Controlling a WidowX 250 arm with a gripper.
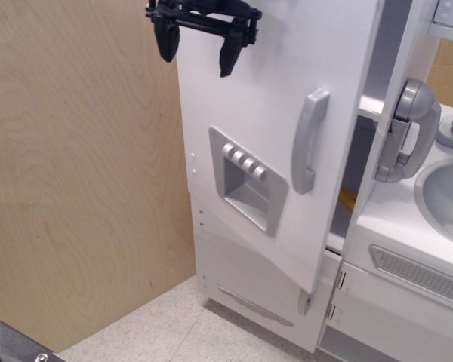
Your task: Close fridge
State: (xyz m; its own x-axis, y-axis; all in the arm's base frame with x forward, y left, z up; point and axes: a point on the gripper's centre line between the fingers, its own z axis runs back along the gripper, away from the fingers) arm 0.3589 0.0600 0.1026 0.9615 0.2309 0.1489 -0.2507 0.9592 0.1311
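Note:
The tall white fridge door [264, 98] is nearly shut, with a narrow gap left on its right edge. It carries a long grey vertical handle [308, 139] and a grey dispenser recess [247, 179] with several buttons. Through the gap a sliver of white shelf [370, 108] and a bit of a yellow object [348, 199] show. My black gripper [197, 47] is at the top, against the door's upper left front. Its two fingers [166, 38] point down, spread apart and empty.
A smaller lower white door [249, 290] sits below the fridge door. A grey toy phone [406, 130] hangs on the fridge's right side. A white sink counter [430, 226] with grey vent [423, 277] stands at right. A wooden wall [75, 181] stands at left.

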